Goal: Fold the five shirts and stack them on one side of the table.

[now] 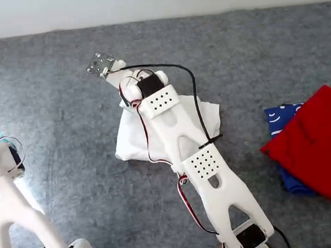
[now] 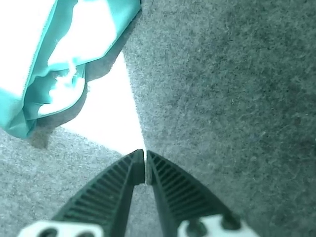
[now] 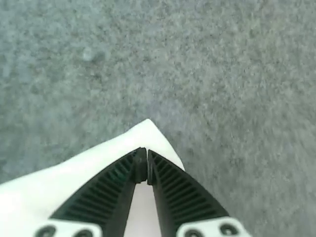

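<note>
A crumpled white shirt [image 1: 209,112] lies mid-table, partly under my right arm. My right gripper [image 3: 147,165] is shut and empty over a pointed corner of this white shirt [image 3: 148,133], just above the grey carpeted tabletop. At the table's left edge, my left gripper [image 2: 145,168] is shut and empty above the table, beside a bunched teal shirt [image 2: 54,59]. In the high view the left arm [image 1: 6,188] covers most of that shirt. A folded red shirt [image 1: 318,143] rests on a blue patterned shirt [image 1: 280,118] at the right side.
The grey tabletop [image 1: 252,49] runs bare along the back and between the middle shirt and the right stack. A pale wall borders the far edge. The right arm's black cable [image 1: 195,97] loops over the white shirt.
</note>
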Action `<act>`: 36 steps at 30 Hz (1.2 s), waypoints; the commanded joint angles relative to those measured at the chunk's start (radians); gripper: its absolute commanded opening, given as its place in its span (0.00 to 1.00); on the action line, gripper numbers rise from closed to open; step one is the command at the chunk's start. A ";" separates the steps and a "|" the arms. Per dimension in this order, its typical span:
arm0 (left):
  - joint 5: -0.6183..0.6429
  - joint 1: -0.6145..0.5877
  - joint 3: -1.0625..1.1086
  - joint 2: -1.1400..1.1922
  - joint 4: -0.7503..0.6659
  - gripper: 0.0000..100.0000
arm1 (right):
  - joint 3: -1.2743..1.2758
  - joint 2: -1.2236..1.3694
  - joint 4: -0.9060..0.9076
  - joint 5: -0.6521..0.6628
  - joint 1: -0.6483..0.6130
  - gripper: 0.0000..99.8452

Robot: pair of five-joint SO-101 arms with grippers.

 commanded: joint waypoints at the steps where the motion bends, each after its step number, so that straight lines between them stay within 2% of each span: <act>1: -0.005 0.000 -0.012 -0.041 0.009 0.01 | -0.101 -0.104 0.134 0.009 0.001 0.01; 6: -0.005 0.000 -0.007 -0.153 0.009 0.01 | -0.098 -0.194 0.383 0.000 0.016 0.01; 11: -0.008 0.000 -0.005 -0.285 0.026 0.01 | -0.064 -0.306 0.384 -0.176 0.085 0.01; 15: -0.009 0.000 -0.005 -0.334 0.084 0.01 | 0.175 -0.469 0.386 -0.183 0.113 0.01; 24: -0.011 -0.005 -0.005 -0.347 0.157 0.01 | 0.970 -0.917 0.378 -0.186 0.102 0.01; 32: -0.063 -0.005 -0.007 -0.347 0.157 0.01 | 1.304 -0.987 0.371 -0.187 -0.010 0.01; 36: -0.068 -0.006 -0.007 -0.348 0.157 0.01 | 1.433 -0.957 0.240 -0.178 0.062 0.01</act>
